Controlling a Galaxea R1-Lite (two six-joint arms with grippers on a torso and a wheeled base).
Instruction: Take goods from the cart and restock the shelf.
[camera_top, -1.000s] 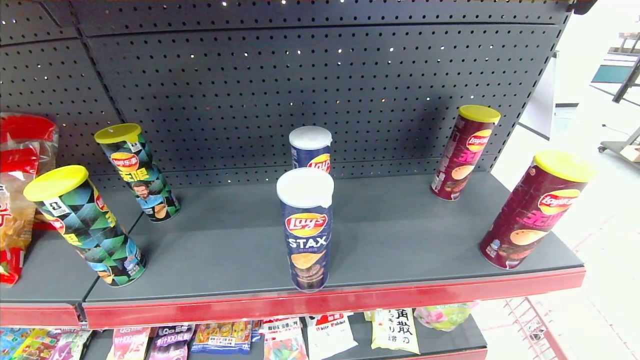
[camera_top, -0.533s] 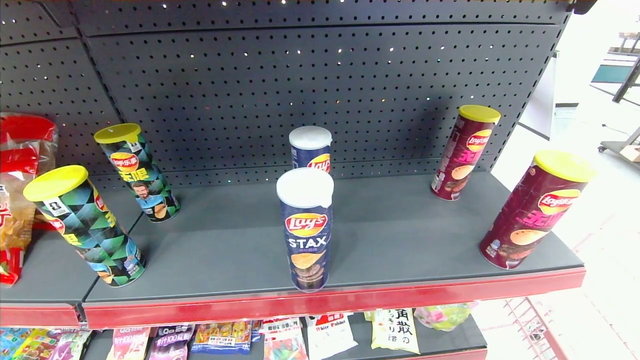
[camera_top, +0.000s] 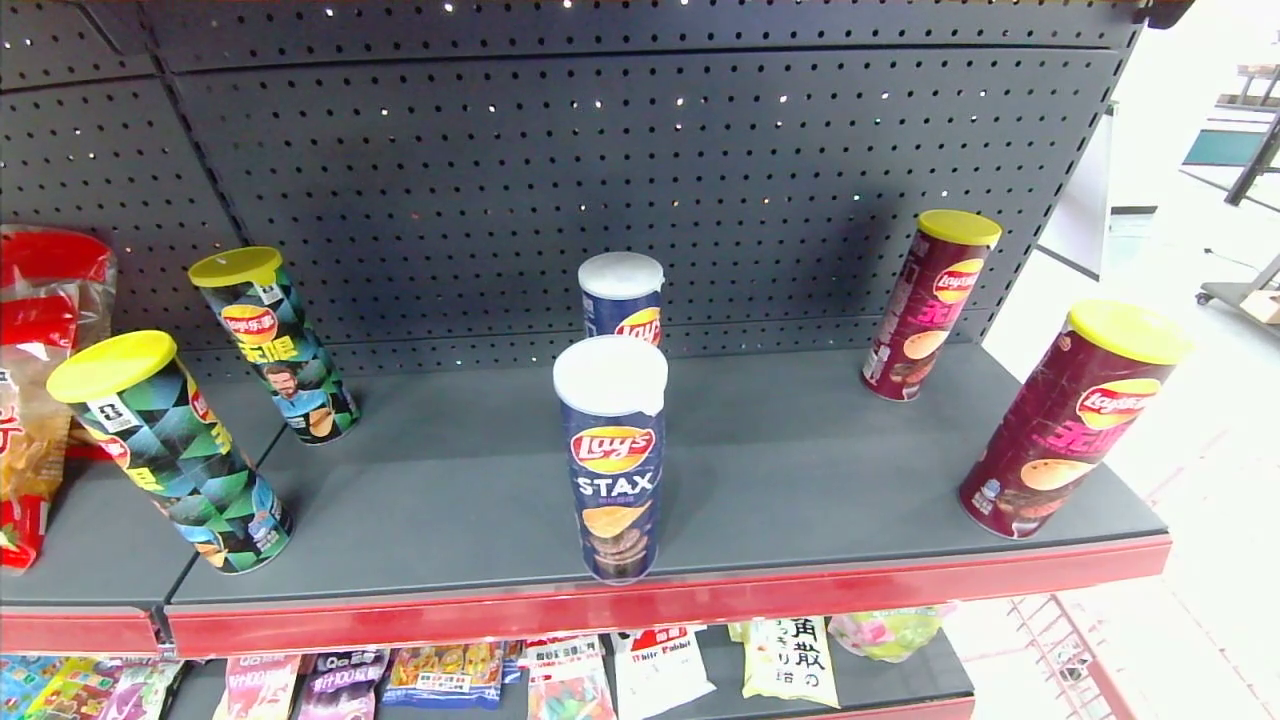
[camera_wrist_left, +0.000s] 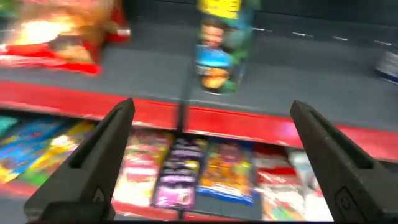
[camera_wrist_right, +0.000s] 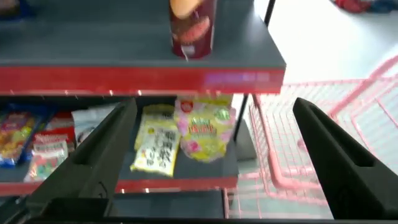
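Observation:
The grey shelf (camera_top: 450, 500) with a red front lip holds several upright chip cans. Two green-patterned cans (camera_top: 170, 450) (camera_top: 275, 345) with yellow lids stand at the left. Two blue cans (camera_top: 612, 455) (camera_top: 622, 295) with white lids stand in the middle, one behind the other. Two maroon cans (camera_top: 1075, 420) (camera_top: 930, 305) with yellow lids stand at the right. My left gripper (camera_wrist_left: 211, 155) is open with nothing in it, in front of the shelf's lip (camera_wrist_left: 236, 121) below a green-patterned can (camera_wrist_left: 222, 50). My right gripper (camera_wrist_right: 211, 155) is open with nothing in it, before the shelf's right end and a maroon can (camera_wrist_right: 193, 28). The pink wire cart (camera_wrist_right: 317, 149) stands to the right.
Red snack bags (camera_top: 40, 380) fill the shelf's far left. A lower shelf (camera_top: 900, 680) holds several snack packets (camera_top: 570, 675). A perforated back panel (camera_top: 600, 180) rises behind the cans. Open floor lies past the shelf's right end (camera_top: 1210, 450).

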